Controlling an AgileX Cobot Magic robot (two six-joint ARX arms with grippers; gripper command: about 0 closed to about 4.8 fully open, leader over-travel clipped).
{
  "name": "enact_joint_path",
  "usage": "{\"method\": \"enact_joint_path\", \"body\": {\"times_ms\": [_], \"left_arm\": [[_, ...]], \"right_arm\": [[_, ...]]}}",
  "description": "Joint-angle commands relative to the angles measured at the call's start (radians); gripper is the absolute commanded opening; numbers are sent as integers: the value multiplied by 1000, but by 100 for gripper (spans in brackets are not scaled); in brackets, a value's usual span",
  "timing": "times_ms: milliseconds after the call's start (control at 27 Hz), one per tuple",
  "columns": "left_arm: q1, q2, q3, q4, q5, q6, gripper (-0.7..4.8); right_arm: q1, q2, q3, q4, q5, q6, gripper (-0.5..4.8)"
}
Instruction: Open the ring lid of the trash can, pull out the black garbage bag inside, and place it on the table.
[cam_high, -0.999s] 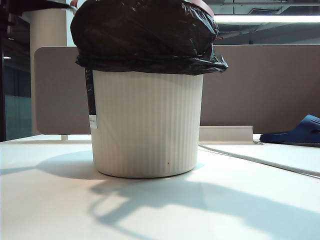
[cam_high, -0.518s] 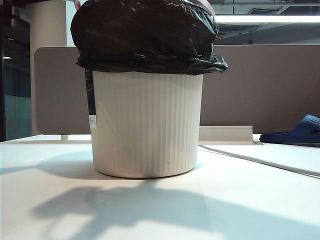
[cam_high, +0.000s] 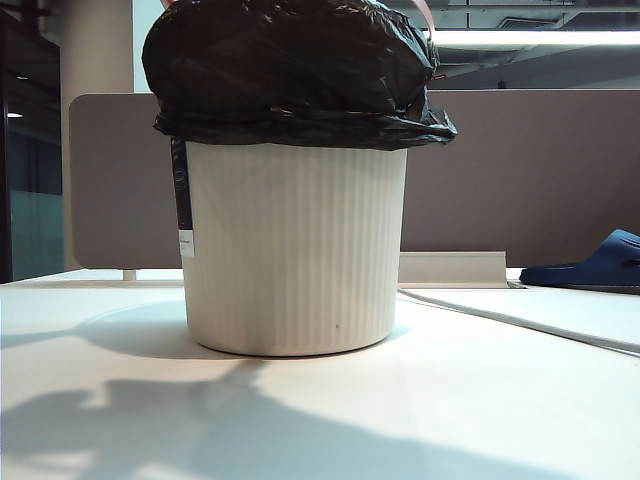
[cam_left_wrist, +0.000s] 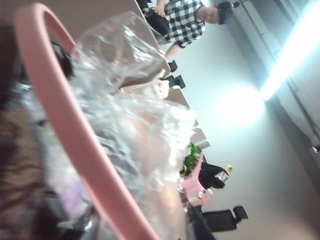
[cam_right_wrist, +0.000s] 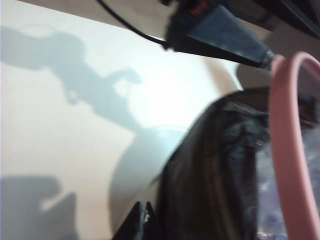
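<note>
The cream ribbed trash can (cam_high: 295, 250) stands mid-table (cam_high: 480, 410), with the black garbage bag (cam_high: 290, 70) bulging over its rim. No gripper shows in the exterior view; only their shadows fall on the tabletop. The pink ring lid (cam_left_wrist: 60, 125) is lifted above the bag and crosses shiny crinkled plastic (cam_left_wrist: 130, 125) in the left wrist view. In the right wrist view my left gripper (cam_right_wrist: 267, 59) holds the ring lid (cam_right_wrist: 285, 150) at its edge. My right gripper (cam_right_wrist: 142, 212) is shut and empty, its tips right beside the bag (cam_right_wrist: 210, 170) over the table (cam_right_wrist: 50, 125).
A grey-brown partition (cam_high: 520, 170) runs behind the can. A blue slipper (cam_high: 590, 262) lies at the far right, and a white board edge (cam_high: 520, 318) runs along the table there. A person in a checked shirt (cam_left_wrist: 187, 20) is in the background.
The arms' shadows on the tabletop have slid left and toward the front edge. A dark arm part at the exterior view's top left has left the picture. Can and bag have not moved.
</note>
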Motion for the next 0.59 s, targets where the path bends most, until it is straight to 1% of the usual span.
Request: {"method": "enact_joint_path", "body": {"times_ms": [37, 222, 333, 444, 592], "left_arm": [[-37, -2, 4, 40, -34, 0, 217], [-81, 2, 4, 50, -76, 4, 217], [-81, 2, 4, 71, -75, 3, 217], [-81, 2, 4, 92, -76, -5, 217], [-81, 2, 4, 99, -75, -8, 217]], "right_arm": [[6, 14, 7, 57, 45, -9, -1], [13, 20, 14, 72, 45, -33, -1], [26, 20, 22, 76, 51, -63, -1], [37, 20, 37, 73, 88, -94, -1], [48, 21, 44, 81, 87, -138, -1]]}}
